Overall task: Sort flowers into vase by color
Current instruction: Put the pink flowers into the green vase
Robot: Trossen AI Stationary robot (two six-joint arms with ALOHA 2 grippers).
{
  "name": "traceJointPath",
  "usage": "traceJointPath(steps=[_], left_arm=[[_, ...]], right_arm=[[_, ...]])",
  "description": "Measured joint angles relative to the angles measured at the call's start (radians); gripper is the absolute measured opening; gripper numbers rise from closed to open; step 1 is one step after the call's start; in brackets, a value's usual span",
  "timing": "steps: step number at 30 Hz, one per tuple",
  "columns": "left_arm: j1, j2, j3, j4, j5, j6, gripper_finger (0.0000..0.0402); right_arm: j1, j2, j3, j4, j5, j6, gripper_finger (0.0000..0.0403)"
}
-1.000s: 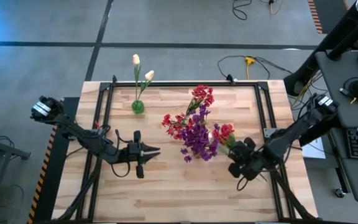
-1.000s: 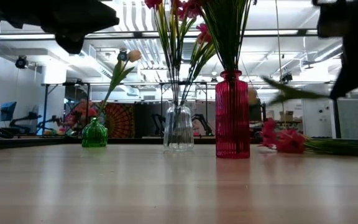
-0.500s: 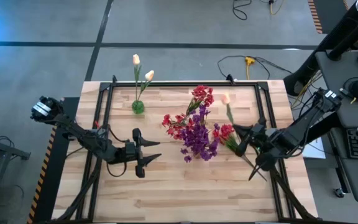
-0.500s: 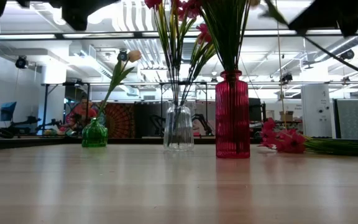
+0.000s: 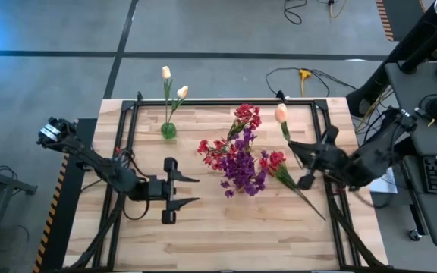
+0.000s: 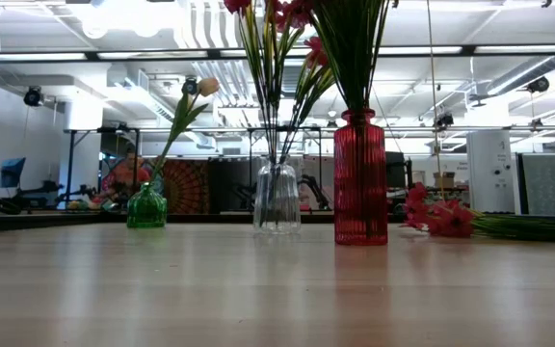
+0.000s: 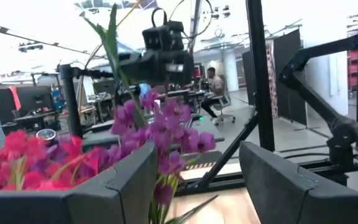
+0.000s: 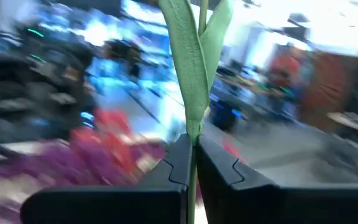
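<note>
On the pale wooden table, ringed by a black metal frame, the right gripper hangs above the right-hand side with its two dark fingers pressed together on the green stem of a pale peach tulip bud, the flower lifted clear of the boards and its stem slanting down toward the near right corner. The left gripper hovers over the left-centre of the table with its jaws spread and nothing between them, pointing at the massed purple blossom clusters in the tall ribbed red glass vase. Just beside that vase stands a clear glass vase holding red blossom clusters. Well apart, near the far left edge, a small round green glass vase holds two cream-yellow tulips. Loose red flowers lie flat on the table to the right of the red vase, their green stems stretched toward the right edge. Beyond the table, a person sits at a workstation in the room
</note>
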Motion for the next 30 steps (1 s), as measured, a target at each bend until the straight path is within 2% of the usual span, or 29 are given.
traceJointPath(steps=[5,10,14,22,30], left_arm=[[0.000,0.000,0.046,-0.063,0.004,-0.002,0.0212],[0.000,0.016,0.072,-0.072,0.004,0.000,0.0229],[0.000,0.042,0.097,-0.070,0.004,0.013,0.0249],[0.000,0.143,0.195,-0.071,0.013,0.034,0.0260],[-0.002,0.281,0.352,-0.070,0.094,0.087,0.0261]], right_arm=[[0.004,0.032,0.126,-0.023,-0.266,-0.048,0.0012],[0.004,0.100,0.214,-0.043,-0.583,0.009,0.0012],[0.004,0.186,0.250,-0.040,-0.734,0.066,0.0012],[0.004,0.371,0.276,0.047,-0.756,0.125,0.0012],[0.003,0.475,0.275,0.131,-0.754,0.150,0.0012]])
